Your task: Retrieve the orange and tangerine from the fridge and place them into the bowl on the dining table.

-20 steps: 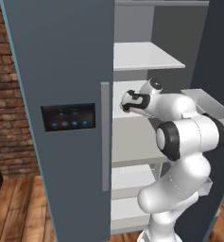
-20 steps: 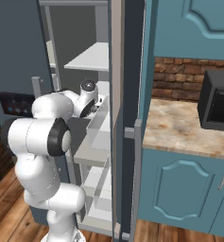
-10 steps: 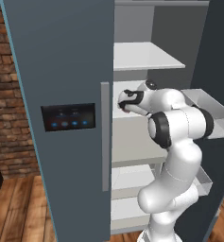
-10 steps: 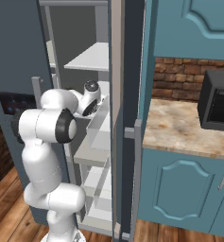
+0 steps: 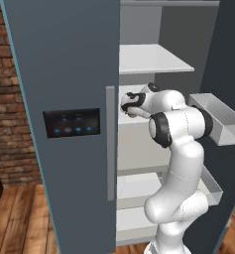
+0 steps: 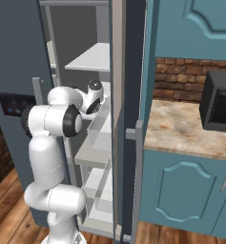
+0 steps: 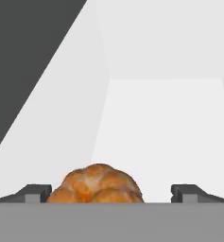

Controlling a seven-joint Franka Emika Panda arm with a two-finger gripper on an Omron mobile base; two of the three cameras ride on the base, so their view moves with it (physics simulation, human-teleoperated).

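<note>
Fingers (image 7: 111, 194) spread fully wide, holding nothing. The tangerine (image 7: 96, 184) sits between them on a white fridge (image 5: 64, 59) shelf. Bare shelf extends beyond it.

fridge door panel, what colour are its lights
Blue, on a black panel set in the slate-grey fridge door; clearest in the left base view.

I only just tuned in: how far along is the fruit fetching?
Done: the fridge has one door open, and the arm reaches onto a white shelf. In hand: the open gripper straddles a lumpy brownish-orange fruit, probably the tangerine, not yet gripped. Left: grasping it, the other fruit, and the bowl.
</note>
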